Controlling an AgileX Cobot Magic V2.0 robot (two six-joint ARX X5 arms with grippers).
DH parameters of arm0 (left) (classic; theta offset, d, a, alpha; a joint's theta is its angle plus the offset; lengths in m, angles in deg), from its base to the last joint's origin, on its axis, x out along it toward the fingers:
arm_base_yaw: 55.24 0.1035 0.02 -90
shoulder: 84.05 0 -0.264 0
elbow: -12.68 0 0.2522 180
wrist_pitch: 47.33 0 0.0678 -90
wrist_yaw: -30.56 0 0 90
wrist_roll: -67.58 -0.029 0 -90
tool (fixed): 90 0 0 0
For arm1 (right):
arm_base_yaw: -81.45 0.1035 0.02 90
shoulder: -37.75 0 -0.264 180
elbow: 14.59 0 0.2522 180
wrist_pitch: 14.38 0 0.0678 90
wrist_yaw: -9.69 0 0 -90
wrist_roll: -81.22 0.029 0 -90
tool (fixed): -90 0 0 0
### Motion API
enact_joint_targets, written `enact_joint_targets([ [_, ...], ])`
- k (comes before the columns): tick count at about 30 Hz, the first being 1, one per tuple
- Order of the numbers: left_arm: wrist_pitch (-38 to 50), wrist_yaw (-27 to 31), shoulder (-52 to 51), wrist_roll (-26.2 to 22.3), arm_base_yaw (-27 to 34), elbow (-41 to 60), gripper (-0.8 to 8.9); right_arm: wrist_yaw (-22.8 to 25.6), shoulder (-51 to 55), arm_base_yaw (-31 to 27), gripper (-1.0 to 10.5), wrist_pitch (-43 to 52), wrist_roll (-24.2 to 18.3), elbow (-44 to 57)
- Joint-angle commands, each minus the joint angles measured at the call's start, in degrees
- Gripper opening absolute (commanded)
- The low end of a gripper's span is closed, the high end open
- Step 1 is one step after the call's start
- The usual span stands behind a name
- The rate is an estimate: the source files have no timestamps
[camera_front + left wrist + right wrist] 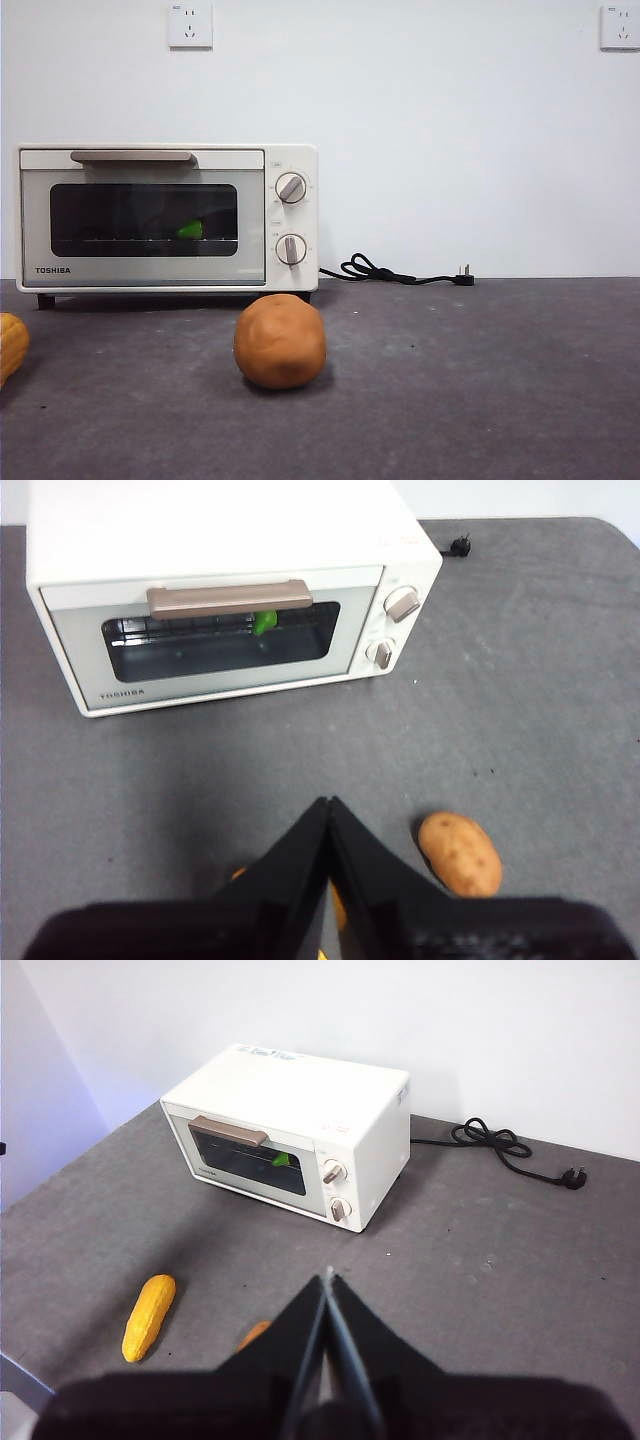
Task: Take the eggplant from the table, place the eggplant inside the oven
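The cream-white oven [165, 215] stands at the back left of the table [480, 380], its glass door closed. Behind the glass only the bright green stem cap of the eggplant [190, 230] shows on the rack; its purple body is lost in the dark. The wrist views catch the same cap [265, 622] [283, 1160]. My left gripper [328, 805] hangs shut and holding nothing, above the table in front of the oven [220, 540]. My right gripper [327, 1278] is also shut and holding nothing, high up and further back from the oven [290, 1090]. Neither arm appears in the front view.
An oblong orange-brown vegetable [280, 341] [459, 853] lies on the table in front of the oven. A long yellow vegetable [149, 1315] [10, 345] lies at the left edge. The oven's black cable and plug [400, 273] [510, 1150] trail right along the wall.
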Motion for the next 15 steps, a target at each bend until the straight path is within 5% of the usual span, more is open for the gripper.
enact_joint_targets([
  [1, -1.2, -0.2, -0.2, 0.0, -0.1, 0.0, -0.04, 0.0, 0.0, 0.1, 0.0, -1.4, 0.6, 0.3],
  [15, -1.1, -0.2, -0.5, -0.1, -0.2, 0.0, -0.04, 0.0, 0.0, 0.1, 0.0, -1.4, 0.6, 0.3],
])
